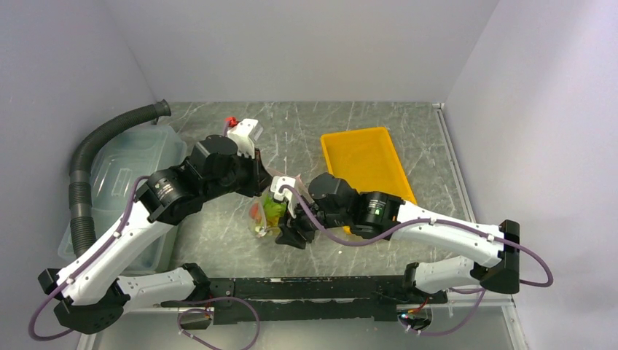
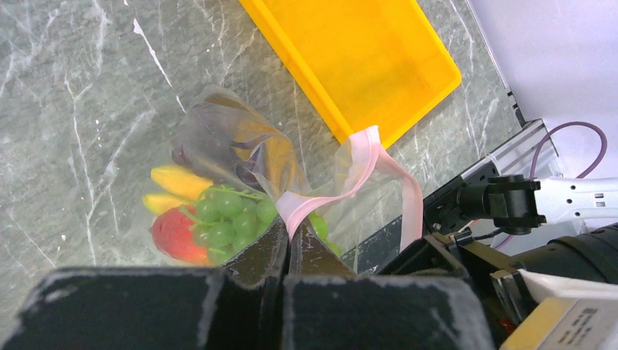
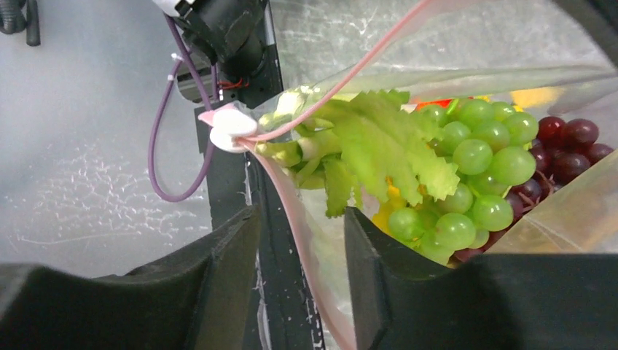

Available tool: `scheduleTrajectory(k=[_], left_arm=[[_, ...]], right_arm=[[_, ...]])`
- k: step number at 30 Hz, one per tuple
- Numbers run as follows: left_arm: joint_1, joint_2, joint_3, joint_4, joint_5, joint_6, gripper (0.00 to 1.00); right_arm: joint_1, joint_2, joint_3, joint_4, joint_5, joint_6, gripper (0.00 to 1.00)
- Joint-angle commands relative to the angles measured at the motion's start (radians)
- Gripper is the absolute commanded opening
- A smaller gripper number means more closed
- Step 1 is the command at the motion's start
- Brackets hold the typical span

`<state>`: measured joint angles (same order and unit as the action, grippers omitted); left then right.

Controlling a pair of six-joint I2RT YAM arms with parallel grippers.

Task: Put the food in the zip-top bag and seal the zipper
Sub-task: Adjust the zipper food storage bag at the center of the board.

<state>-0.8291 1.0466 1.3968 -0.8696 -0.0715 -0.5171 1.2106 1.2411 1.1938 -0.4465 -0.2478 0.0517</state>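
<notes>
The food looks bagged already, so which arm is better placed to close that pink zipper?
Right, probably. The right gripper is open astride the zipper beside its white slider, ready to pinch and slide. The left gripper is shut on the zipper, busy holding the zip-top bag.

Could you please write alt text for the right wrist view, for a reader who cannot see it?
The right pincer stands open astride the pink zipper of the clear zip-top bag. Inside lie green grapes, dark grapes and a leafy green stalk.
</notes>
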Motion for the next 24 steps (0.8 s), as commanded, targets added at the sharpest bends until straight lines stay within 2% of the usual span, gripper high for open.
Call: scheduleTrajectory(k=[1,4,7,10,14,21,24], left_arm=[[-0.004,-0.003,0.067,0.079,0.016,-0.006,0.0],[-0.005,-0.001,0.071,0.075,0.009,-0.002,0.0],[-0.005,0.001,0.077,0.065,-0.002,0.003,0.0],[-0.004,-0.003,0.072,0.061,-0.012,0.006,0.0],[-0.005,-0.008,0.065,0.061,-0.02,0.005,0.0],[-0.005,-0.011,0.058,0.062,-0.031,0.006,0.0],[-0.004,-0.016,0.057,0.053,-0.058,0.012,0.08]], right_arm=[[0.035,-0.006,0.041,-0.018,0.058,-0.04,0.44],[0.054,-0.001,0.06,-0.046,0.105,-0.044,0.34],[0.076,0.006,0.086,-0.079,0.153,-0.044,0.31],[0.095,0.006,0.11,-0.103,0.201,-0.044,0.15],[0.115,0.014,0.138,-0.125,0.241,-0.058,0.0],[0.143,0.019,0.176,-0.1,0.272,-0.09,0.0],[0.145,0.013,0.212,-0.086,0.302,-0.099,0.0]])
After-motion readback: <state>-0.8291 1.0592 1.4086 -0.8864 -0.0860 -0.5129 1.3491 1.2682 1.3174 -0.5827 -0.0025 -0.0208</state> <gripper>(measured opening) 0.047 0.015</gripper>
